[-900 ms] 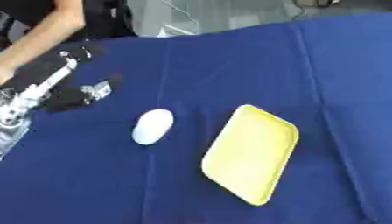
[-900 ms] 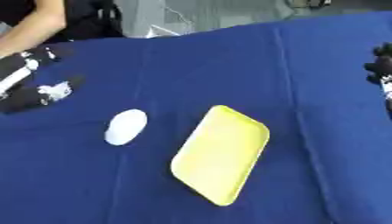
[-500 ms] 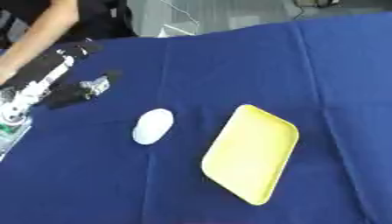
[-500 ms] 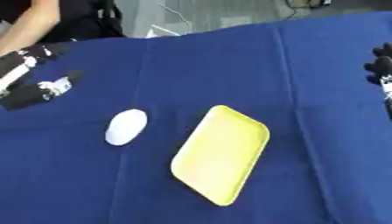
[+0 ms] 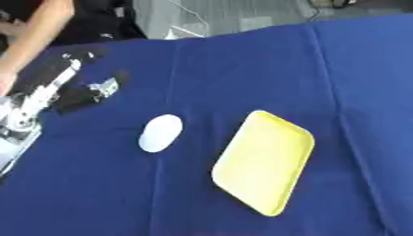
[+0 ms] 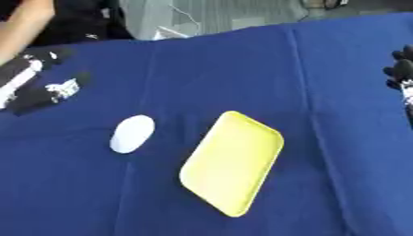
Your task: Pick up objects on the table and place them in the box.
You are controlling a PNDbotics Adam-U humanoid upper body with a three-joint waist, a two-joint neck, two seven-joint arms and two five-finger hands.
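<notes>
Blue cloth table (image 5: 242,60) fills the view. Biggest item: yellow tray (image 5: 264,161), shallow, lying flat & askew near centre, presumably the "box". It holds nothing. Just beside it on its left, apart from it, lies the white oval object (image 5: 161,132), flat on the cloth, untouched. Left hand (image 5: 85,92) is over the far-left of the table, well apart from the oval; fingers apart, released. Right hand (image 6: 401,73) only shows as dark fingers at the right edge; can't tell if released or clenched.

Risks, as I judge: oval looks smooth & rounded, so could slip out of a pinch or skid on the cloth. Tray is light & shallow, so a nudge could shift it, or the object could roll off.
</notes>
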